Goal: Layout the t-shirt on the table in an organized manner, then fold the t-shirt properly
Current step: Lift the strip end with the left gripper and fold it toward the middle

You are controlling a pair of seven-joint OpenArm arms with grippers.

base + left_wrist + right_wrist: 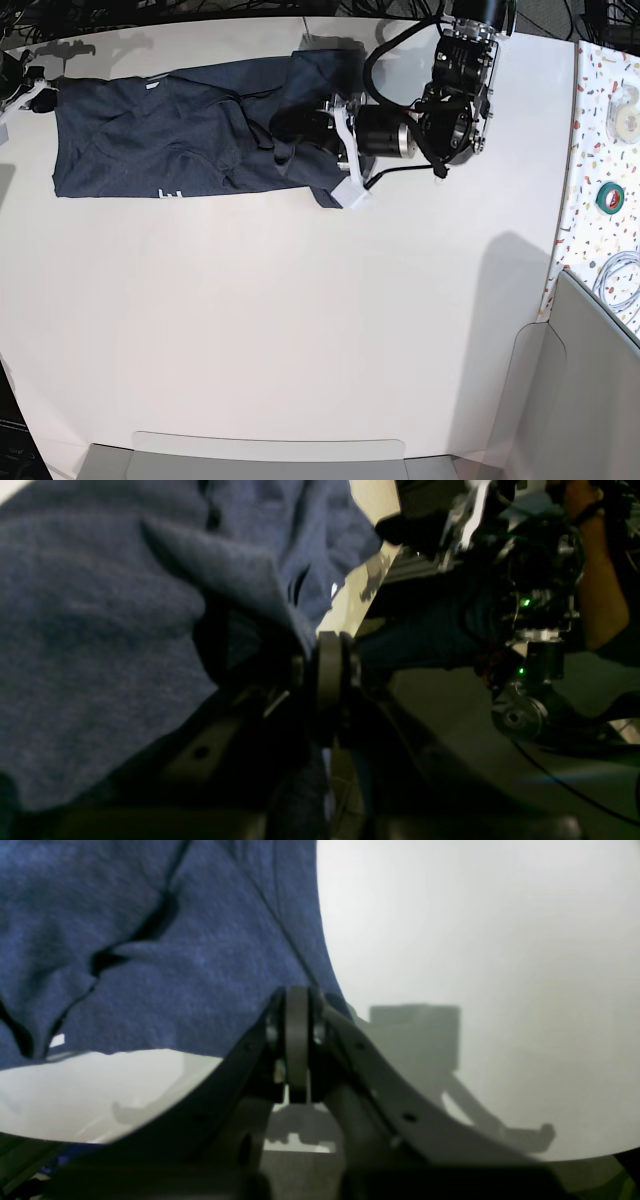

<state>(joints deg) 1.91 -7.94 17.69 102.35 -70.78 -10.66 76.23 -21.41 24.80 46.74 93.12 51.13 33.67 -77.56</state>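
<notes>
Both pincers clench the t-shirt (190,140), which hangs crumpled above the white tabletop's (300,330) far edge; left pincer (327,672) grips one end; right pincer (297,1040) pinches the opposite hem.

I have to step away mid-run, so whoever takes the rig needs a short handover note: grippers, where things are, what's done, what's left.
Left gripper: shut on the t-shirt, pinching cloth at its end on the base view's right.
Right gripper: shut on the t-shirt's opposite edge, at the far left of the base view.
The t-shirt hangs stretched between the two raised arms above the far side of the table, wrinkled and bunched near the left gripper; a little white lettering shows at its near hem.
Done: both ends gripped, shirt pulled out lengthwise.
Left: smooth it flat, then every fold.
</notes>
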